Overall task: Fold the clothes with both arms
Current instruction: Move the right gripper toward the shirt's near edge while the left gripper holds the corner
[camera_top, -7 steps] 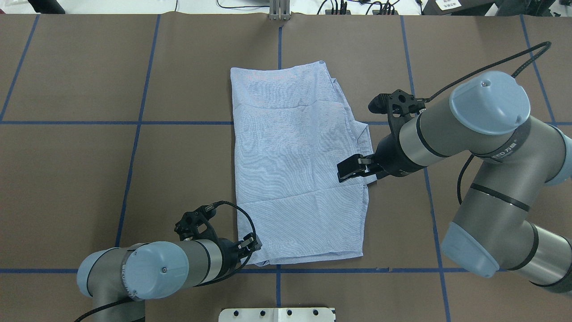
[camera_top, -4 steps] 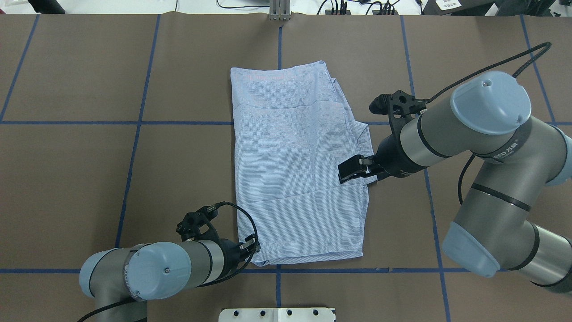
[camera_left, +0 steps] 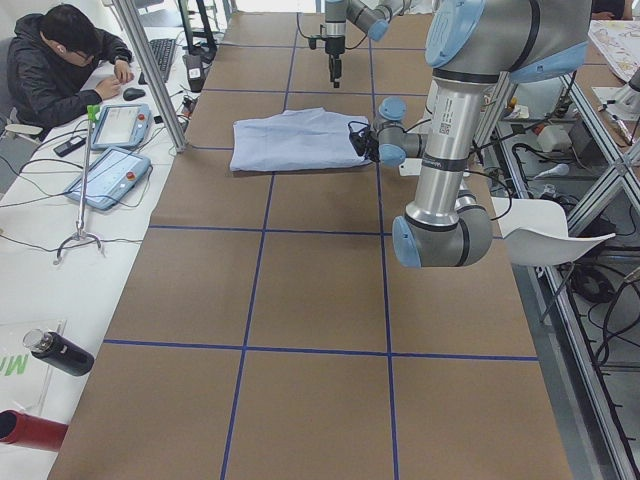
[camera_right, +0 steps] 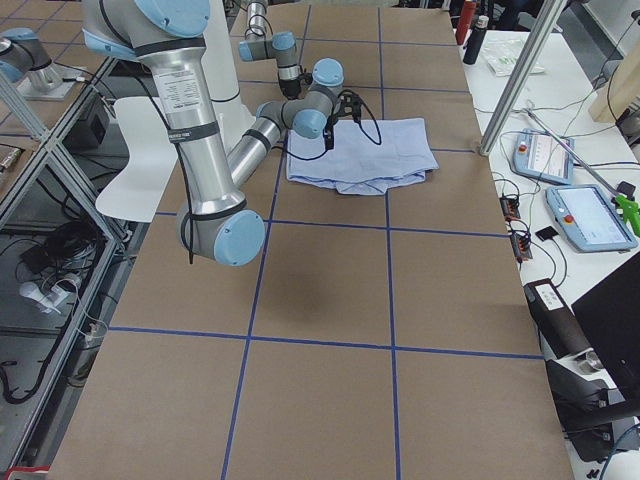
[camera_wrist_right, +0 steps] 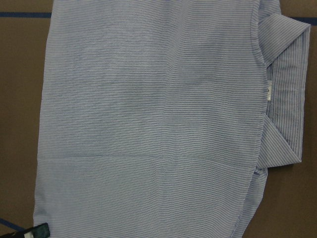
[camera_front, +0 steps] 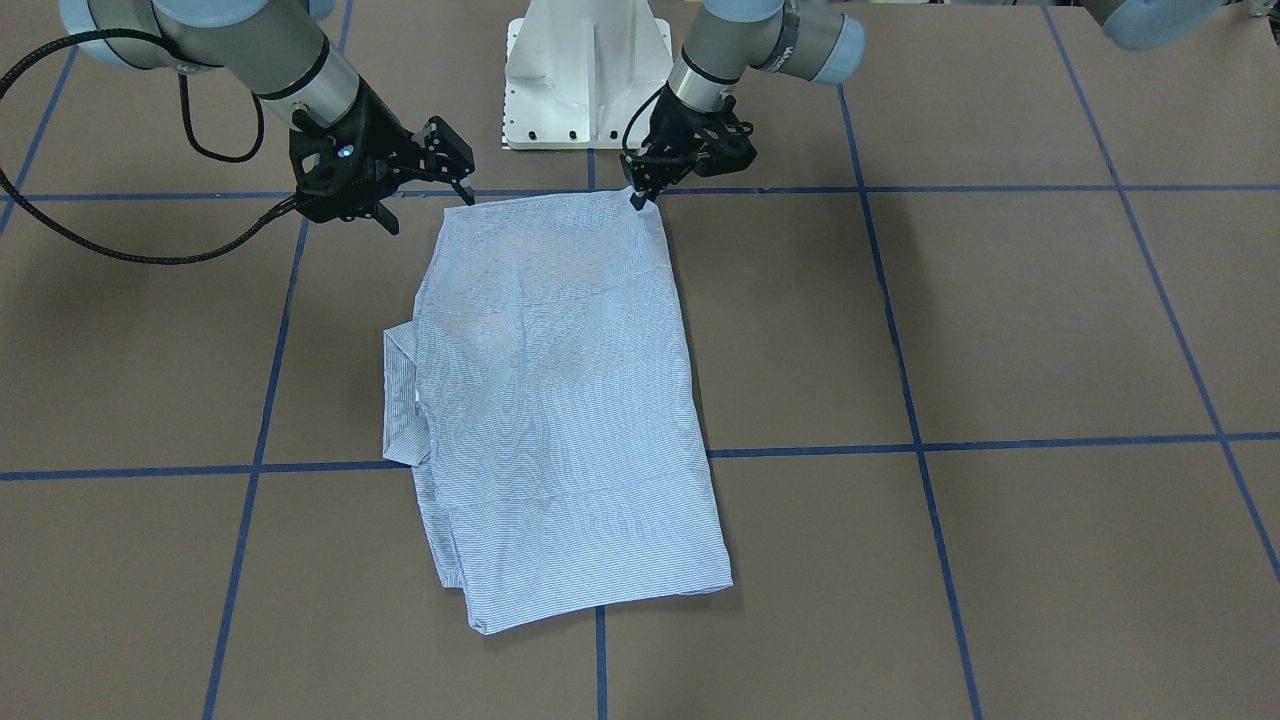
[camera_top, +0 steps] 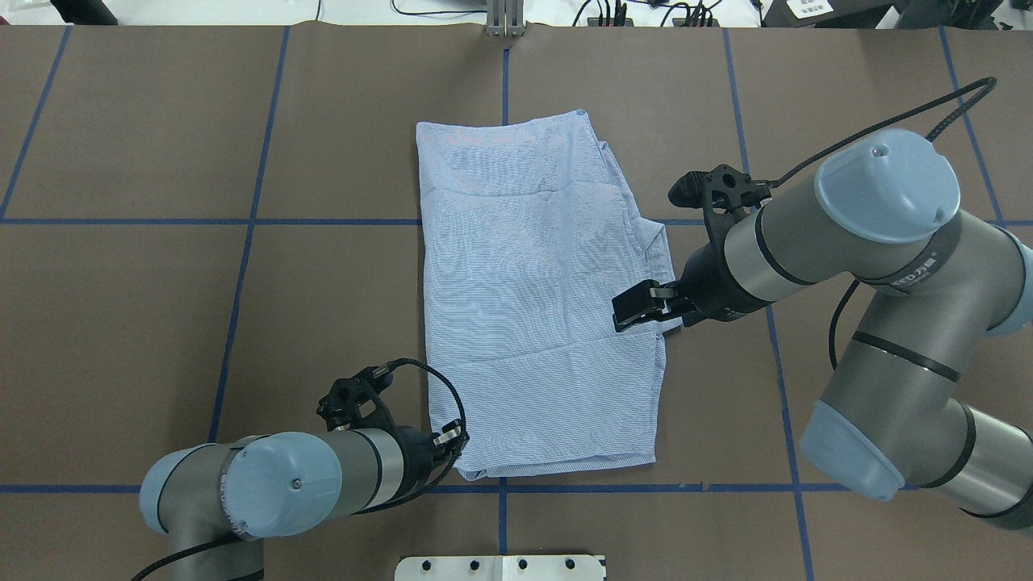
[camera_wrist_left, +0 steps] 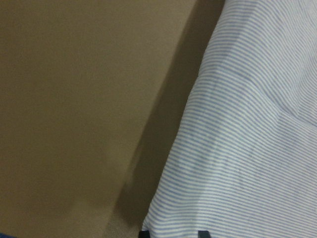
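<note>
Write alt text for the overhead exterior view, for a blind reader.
A light blue striped shirt, folded into a tall rectangle, lies flat on the brown table gridded with blue tape. The left gripper is at its near left corner; the right gripper shows over its right edge.

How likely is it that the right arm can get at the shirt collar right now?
Probably yes: the right gripper hangs open above the shirt's right side, where the collar juts out, and nothing lies between them.

Striped shirt (camera_top: 533, 307) on brown table (camera_top: 145, 323)
</note>
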You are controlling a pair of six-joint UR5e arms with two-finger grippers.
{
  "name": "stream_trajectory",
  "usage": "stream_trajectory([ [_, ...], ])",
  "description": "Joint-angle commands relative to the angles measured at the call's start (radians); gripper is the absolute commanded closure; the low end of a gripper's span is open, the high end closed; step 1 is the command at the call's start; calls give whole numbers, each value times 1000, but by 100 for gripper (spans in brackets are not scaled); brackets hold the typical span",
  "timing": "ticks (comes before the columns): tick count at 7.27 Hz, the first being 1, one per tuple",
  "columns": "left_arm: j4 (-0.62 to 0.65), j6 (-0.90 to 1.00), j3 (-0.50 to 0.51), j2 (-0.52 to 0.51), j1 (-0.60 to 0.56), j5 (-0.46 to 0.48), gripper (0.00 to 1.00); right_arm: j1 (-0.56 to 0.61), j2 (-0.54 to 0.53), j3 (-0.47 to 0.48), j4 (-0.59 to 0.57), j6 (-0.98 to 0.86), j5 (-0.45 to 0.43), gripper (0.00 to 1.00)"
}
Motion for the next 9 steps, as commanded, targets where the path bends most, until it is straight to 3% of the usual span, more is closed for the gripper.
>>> stream_trajectory([
  [1, 1, 1, -22, -2, -9, -3, 100, -21, 12, 1, 0, 218, -25, 0],
  [4, 1, 1, -25, -4, -17, -3, 100, -183, 21, -25, -13, 499, -201, 0],
  [7, 1, 1, -25, -16, -15, -5, 100, -261, 67, -41, -210, 552, -281, 0],
  [9, 1, 1, -25, -23, -15, -5, 100, -280, 128, -143, -217, 551, -304, 0],
])
